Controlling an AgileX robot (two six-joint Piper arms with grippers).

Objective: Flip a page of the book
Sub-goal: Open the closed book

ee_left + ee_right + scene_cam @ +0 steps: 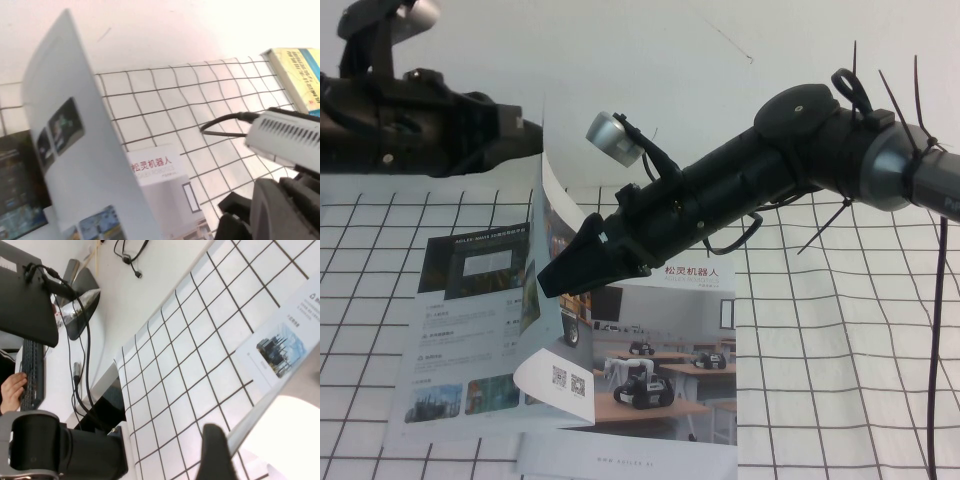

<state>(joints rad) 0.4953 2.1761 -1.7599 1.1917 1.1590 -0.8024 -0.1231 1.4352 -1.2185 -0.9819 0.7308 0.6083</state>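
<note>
The book point(450, 340) lies open on the gridded table, its left page with the dark banner lying flat. The page point(548, 215) stands nearly upright from the spine, and its lower end curls over and shows QR codes point(568, 382). My right gripper point(560, 280) is open around the page's free edge at mid height. In the right wrist view one dark finger point(215, 455) lies against the page's edge point(270, 400); the other finger is hidden behind the sheet. My left gripper point(525, 132) hovers shut and empty at the back left, just beside the page's top. The raised page point(75, 140) fills the left part of that arm's wrist view.
The brochure with the classroom photo and Chinese title point(690, 340) lies under the book's right side. The brochure's white bottom margin sticks out at the front edge. A yellow and blue book point(300, 75) lies off to one side. A black cable point(932, 340) hangs at the right.
</note>
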